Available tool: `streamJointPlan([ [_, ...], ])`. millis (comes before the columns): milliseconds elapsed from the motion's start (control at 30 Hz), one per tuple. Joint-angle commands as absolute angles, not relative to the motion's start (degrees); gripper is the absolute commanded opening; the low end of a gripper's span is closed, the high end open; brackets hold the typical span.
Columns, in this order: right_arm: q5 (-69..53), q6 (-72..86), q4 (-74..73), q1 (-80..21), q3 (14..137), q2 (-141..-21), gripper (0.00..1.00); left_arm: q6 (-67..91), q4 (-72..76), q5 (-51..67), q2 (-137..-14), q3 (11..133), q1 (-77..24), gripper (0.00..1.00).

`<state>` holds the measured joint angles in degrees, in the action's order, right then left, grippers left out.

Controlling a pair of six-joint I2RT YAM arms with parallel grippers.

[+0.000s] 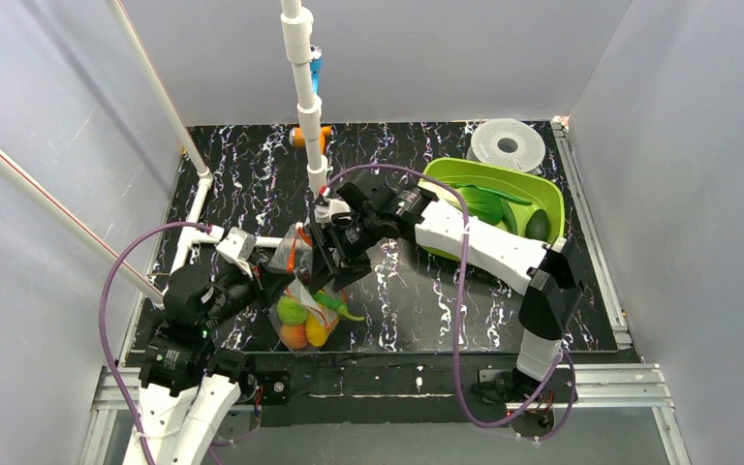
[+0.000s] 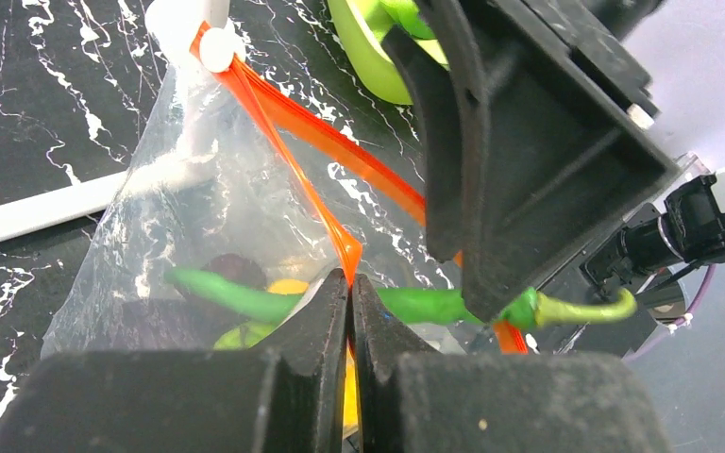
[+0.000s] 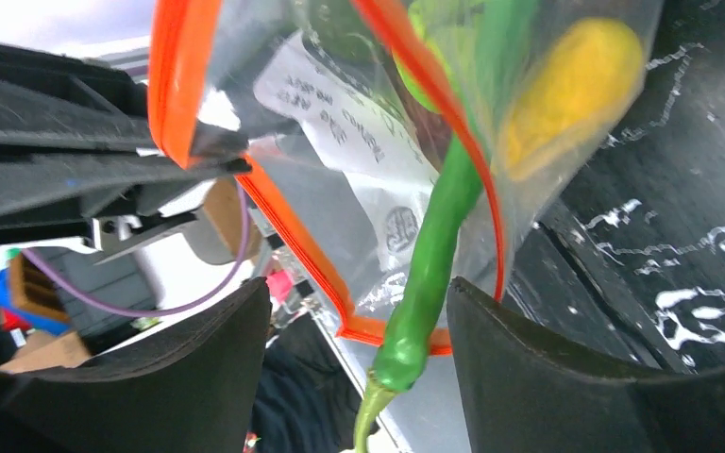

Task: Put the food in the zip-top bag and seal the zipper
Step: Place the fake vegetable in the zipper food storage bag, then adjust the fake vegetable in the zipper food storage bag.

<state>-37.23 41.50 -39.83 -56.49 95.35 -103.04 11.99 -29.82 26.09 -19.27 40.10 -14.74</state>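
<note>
**Loading step: pod at the bag mouth, seal not begun**

- Right gripper (image 3: 357, 307): jaws stand wide, gripping nothing. A green pod (image 3: 434, 245) hangs between them, close to one finger.
- Left gripper (image 2: 350, 288): pinched tight on the zipper (image 2: 311, 123), holding the mouth up.
- Zip-top bag (image 2: 198, 189): hangs between the two arms, mouth open. The pod lies mostly inside, its stem end poking past the red-orange strip.
- Contents: yellow piece (image 3: 566, 94), peach (image 1: 294, 335), light green ball (image 1: 292, 310).
- Tray (image 1: 446, 174): well apart, far right. An avocado (image 1: 538, 225) and more green pieces lie in it.

Judgement: filling is under way. The next move calls for getting the pod's stem clear of the strip, then fetching the tray items. Sealing comes last.
</note>
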Motion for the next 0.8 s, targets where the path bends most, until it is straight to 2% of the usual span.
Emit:
streamJointPlan([
  [0,-25.81,31.67,-47.69,-60.6,97.58,-95.78,0.75,11.78,-28.48,27.57,-19.41,39.82,-14.65,0.0],
  [100,-15.93,28.48,-50.63,-64.72,97.03,-93.16,0.73,11.76,-28.35,27.59,-19.42,39.77,-14.62,0.0],
  [267,-4.86,25.85,-51.58,-70.47,95.85,-90.45,0.62,11.78,-28.37,27.34,-19.61,39.8,-14.71,0.0],
  [600,7.15,22.19,-54.34,-73.79,101.84,-95.48,0.39,11.78,-28.44,27.11,-20.05,39.8,-14.63,0.0],
  [767,8.8,18.68,-54.93,-73.8,106.53,-98.4,0.37,11.78,-28.48,27.07,-20.15,39.76,-14.65,0.0],
])
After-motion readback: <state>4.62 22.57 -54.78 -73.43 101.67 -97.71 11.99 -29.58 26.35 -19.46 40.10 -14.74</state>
